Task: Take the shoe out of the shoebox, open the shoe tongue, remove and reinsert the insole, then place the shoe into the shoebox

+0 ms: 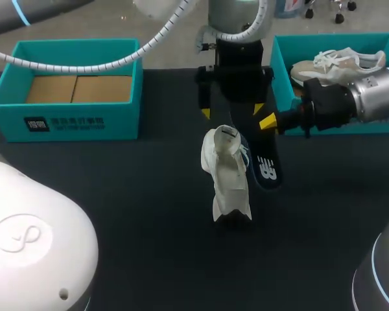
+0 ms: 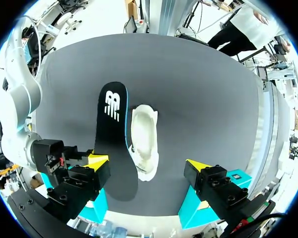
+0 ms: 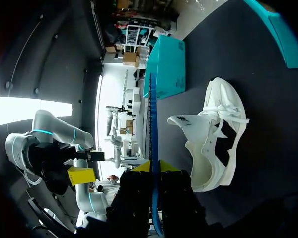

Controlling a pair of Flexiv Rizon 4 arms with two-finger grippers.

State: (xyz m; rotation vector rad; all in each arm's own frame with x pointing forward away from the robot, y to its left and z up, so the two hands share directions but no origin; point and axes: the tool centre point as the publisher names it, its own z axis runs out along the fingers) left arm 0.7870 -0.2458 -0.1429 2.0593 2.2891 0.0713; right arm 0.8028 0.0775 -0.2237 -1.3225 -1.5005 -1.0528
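— Where do we see the shoe (image 1: 227, 178)?
— Mid-table: white, upright on its sole, tongue pulled up, laces loose.
— And the insole (image 1: 264, 165)?
— Out, just beside the shoe: black, white logo, blue edge, 1 long side pinched in the right gripper (image 1: 267, 122).
— The boxes?
— We count 2, teal, open. The left shoebox (image 1: 71, 110) shows a cardboard floor; the right shoebox (image 1: 282, 65) holds a second white shoe (image 1: 337, 61).

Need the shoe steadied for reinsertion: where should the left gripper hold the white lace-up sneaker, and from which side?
Probably the heel collar, from above: the white lace-up sneaker sits opening-up under the open left gripper, heel rim thin and free. The black insole held by the right gripper crowds one flank, ruling out a sideways pinch.
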